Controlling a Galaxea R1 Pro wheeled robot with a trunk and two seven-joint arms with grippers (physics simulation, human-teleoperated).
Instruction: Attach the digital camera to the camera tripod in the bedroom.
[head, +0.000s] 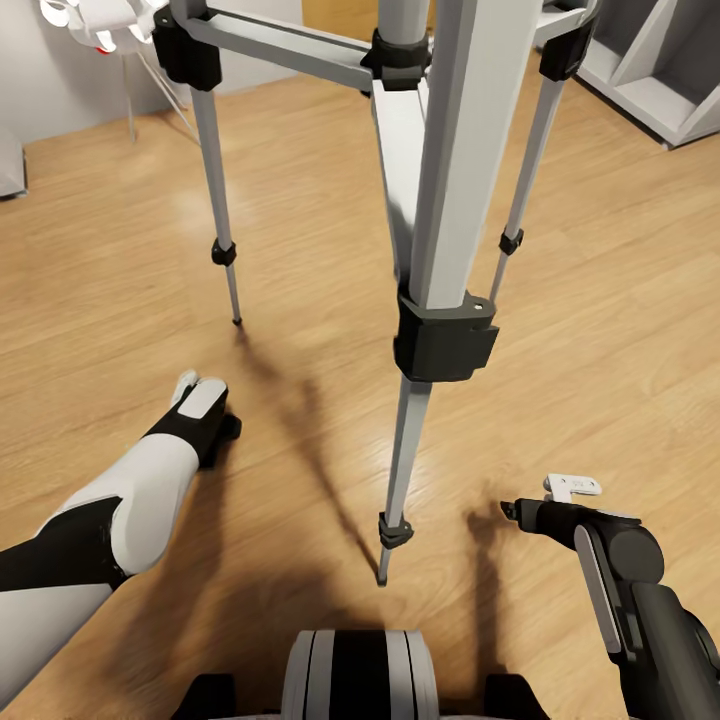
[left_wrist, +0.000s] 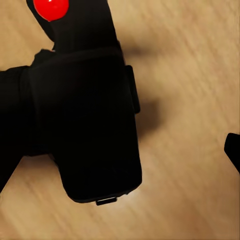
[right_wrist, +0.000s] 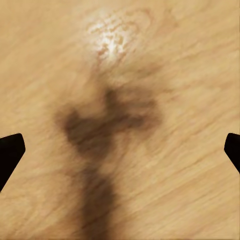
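The left gripper (head: 205, 395) hangs low over the wood floor (head: 120, 280), and its wrist camera looks straight onto the digital camera (left_wrist: 82, 125): a black body with its red button (left_wrist: 50, 7) at one edge, below the open fingers. I take it as not yet gripped, as the right finger shows plainly against the floor. The right gripper (right_wrist: 120, 147) is spread wide, its two tips at the edges of its own view with nothing but floor and its shadow between them.

Just ahead stands the camera tripod (head: 440, 230), its near silver leg (head: 405, 450) planted between the two arms, the black collar (head: 445, 335) above it. The tripod head is above what can be seen.

So the carry looks still to come, the mounting not yet begun. Next, I'd judge, the left arm must grip the camera, lift it up to the head and seat it squarely, clear of the legs
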